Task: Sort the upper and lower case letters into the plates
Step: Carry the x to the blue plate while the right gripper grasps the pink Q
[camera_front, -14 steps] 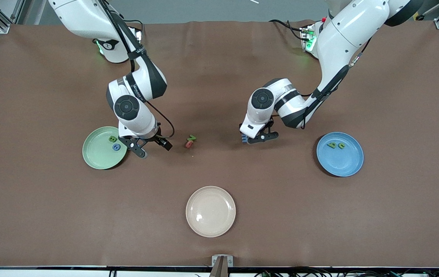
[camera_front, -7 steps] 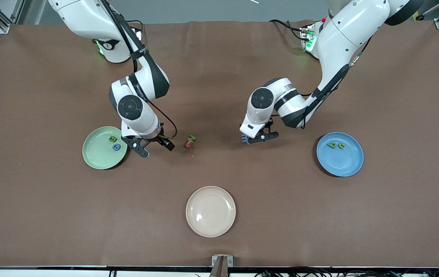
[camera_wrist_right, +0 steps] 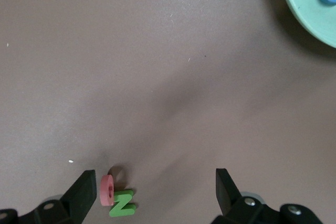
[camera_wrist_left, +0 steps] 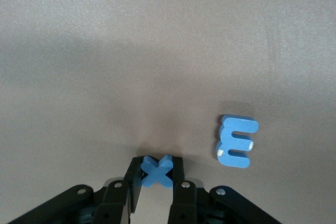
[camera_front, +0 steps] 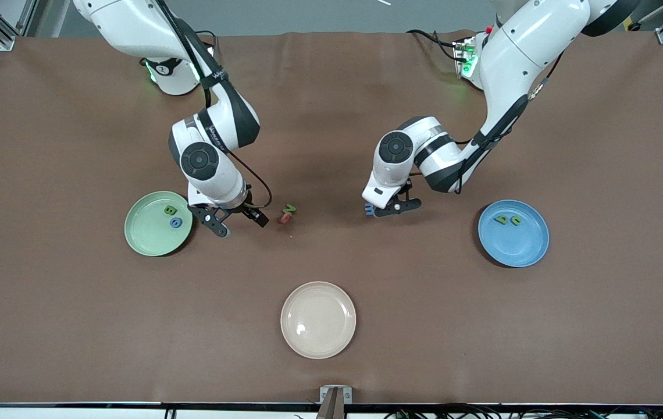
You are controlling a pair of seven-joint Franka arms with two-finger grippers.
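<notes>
My left gripper [camera_front: 379,212] is down at the table's middle, shut on the small blue x [camera_wrist_left: 157,170]. The blue E [camera_wrist_left: 237,141] lies flat on the cloth close beside it. My right gripper [camera_front: 237,220] hangs open between the mint green plate [camera_front: 145,235] and a pink-red Q [camera_front: 285,218] that touches a green N [camera_front: 290,208]. In the right wrist view the Q [camera_wrist_right: 107,190] stands on edge against the N [camera_wrist_right: 122,203], just inside one finger. The mint plate holds a green B [camera_front: 170,210] and a blue G [camera_front: 176,223]. The blue plate [camera_front: 512,249] holds two green letters [camera_front: 509,220].
A cream-beige plate [camera_front: 318,319] sits nearer to the front camera, at the middle of the brown cloth. The mint plate's rim [camera_wrist_right: 307,17] shows in the right wrist view.
My left gripper has shut on the blue x. The right arm has shifted a little toward the Q and N, still open.
</notes>
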